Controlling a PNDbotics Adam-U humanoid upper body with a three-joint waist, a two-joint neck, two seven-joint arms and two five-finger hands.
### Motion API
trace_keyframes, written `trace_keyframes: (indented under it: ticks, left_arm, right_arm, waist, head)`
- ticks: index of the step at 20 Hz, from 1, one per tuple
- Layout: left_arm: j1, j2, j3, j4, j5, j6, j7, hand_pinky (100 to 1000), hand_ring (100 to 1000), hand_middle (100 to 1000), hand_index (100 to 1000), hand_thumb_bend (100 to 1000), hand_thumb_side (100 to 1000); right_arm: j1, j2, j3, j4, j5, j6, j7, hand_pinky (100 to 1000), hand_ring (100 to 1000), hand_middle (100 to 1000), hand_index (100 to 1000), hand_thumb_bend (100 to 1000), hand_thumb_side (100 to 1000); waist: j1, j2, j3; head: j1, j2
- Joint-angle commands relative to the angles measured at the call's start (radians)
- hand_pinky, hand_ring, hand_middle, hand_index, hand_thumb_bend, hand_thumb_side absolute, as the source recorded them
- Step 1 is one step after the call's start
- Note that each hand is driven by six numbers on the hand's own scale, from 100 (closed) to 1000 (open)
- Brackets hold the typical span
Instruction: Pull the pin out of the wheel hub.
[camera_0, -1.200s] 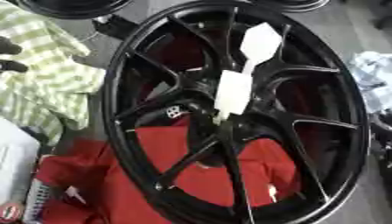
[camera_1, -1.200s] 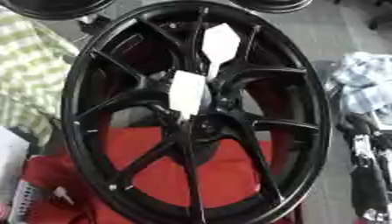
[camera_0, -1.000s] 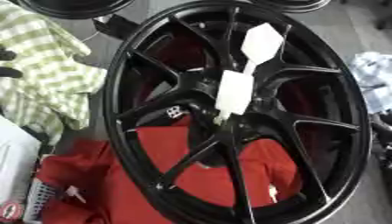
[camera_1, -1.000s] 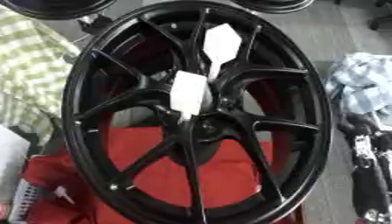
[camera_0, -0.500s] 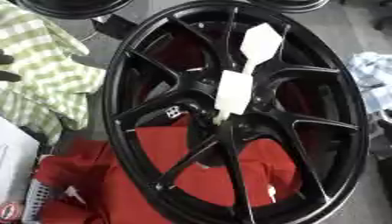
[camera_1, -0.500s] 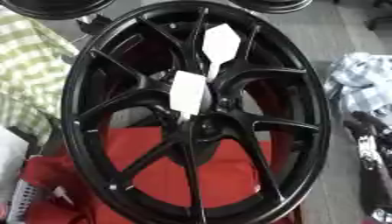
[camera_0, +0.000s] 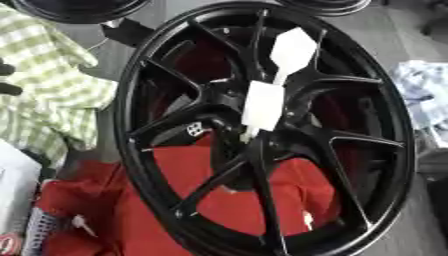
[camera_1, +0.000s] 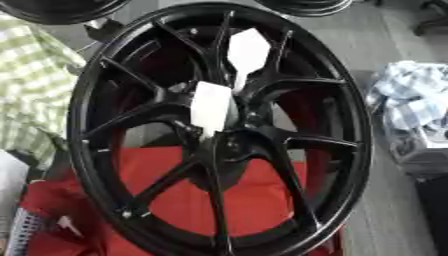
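A large black wheel hub (camera_0: 262, 130) fills most of the frame, lying slightly askew with its spokes facing the camera. That leaves the centre bore open to a reach from above, which is presumably why it is laid this way. It rests partly on a red cloth (camera_0: 236, 200) in the lower half of the frame, probably padding to keep the rim from scratching or sliding.

The pin (camera_0: 264, 104) shows as a white piece standing out of the centre. It has a flat rectangular body near the bore, and a thin stem runs toward the upper right of the frame to a second white, shield-shaped tab (camera_0: 292, 50). Whether these are two parts or one I cannot tell; the outline is soft. It appears seated in the hub, so the pull has not been made.

Only the dark fingers of one robot hand show, at the left edge of the left eye view, so the hands' state cannot be told. A green checked cloth (camera_0: 44, 85) lies at the left, and a blue-and-white checked cloth (camera_1: 411, 100) at the right edge. Both are clear of the hub's centre.
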Motion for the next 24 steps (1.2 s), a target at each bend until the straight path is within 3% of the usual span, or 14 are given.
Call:
trace_keyframes:
  ticks: [1, 9, 11, 15, 24]
  left_arm:
    - [0.0, 0.023, 0.008, -0.021, 0.006, -0.001, -0.004, 571, 671, 591, 740, 100, 720]
    - [0.0, 0.033, 0.006, -0.021, 0.005, 0.0, -0.007, 573, 671, 591, 740, 100, 719]
    - [0.0, 0.036, 0.005, -0.021, 0.003, 0.001, -0.008, 573, 671, 591, 741, 100, 719]
    - [0.002, 0.042, 0.005, -0.021, 0.0, 0.0, -0.008, 574, 671, 591, 741, 100, 719]
    - [0.003, 0.057, -0.002, -0.021, -0.009, 0.003, -0.018, 575, 672, 592, 742, 100, 717]
  right_arm:
    - [0.028, -0.082, -0.023, -0.024, -0.033, -0.041, 0.011, 1000, 843, 829, 809, 100, 470]
    - [0.094, -0.248, -0.064, -0.024, -0.117, -0.07, 0.052, 995, 844, 829, 810, 100, 470]
    - [0.102, -0.29, -0.082, -0.024, -0.152, -0.064, 0.055, 997, 845, 830, 811, 100, 499]
    - [0.113, -0.36, -0.117, -0.024, -0.204, -0.041, 0.058, 995, 848, 833, 812, 100, 470]
    - [0.053, -0.501, -0.136, -0.024, -0.254, 0.01, 0.06, 989, 858, 838, 815, 100, 470]
  waist:
    - [0.002, -0.027, -0.001]
    - [-0.004, -0.028, 0.001]
    - [-0.007, -0.028, 0.0]
    - [-0.012, -0.028, -0.002]
    - [-0.022, -0.029, -0.012]
  head:
    - [0.004, 0.004]
    - [0.008, 0.006]
    - [0.009, 0.006]
    - [0.012, 0.003]
    - [0.013, 0.001]
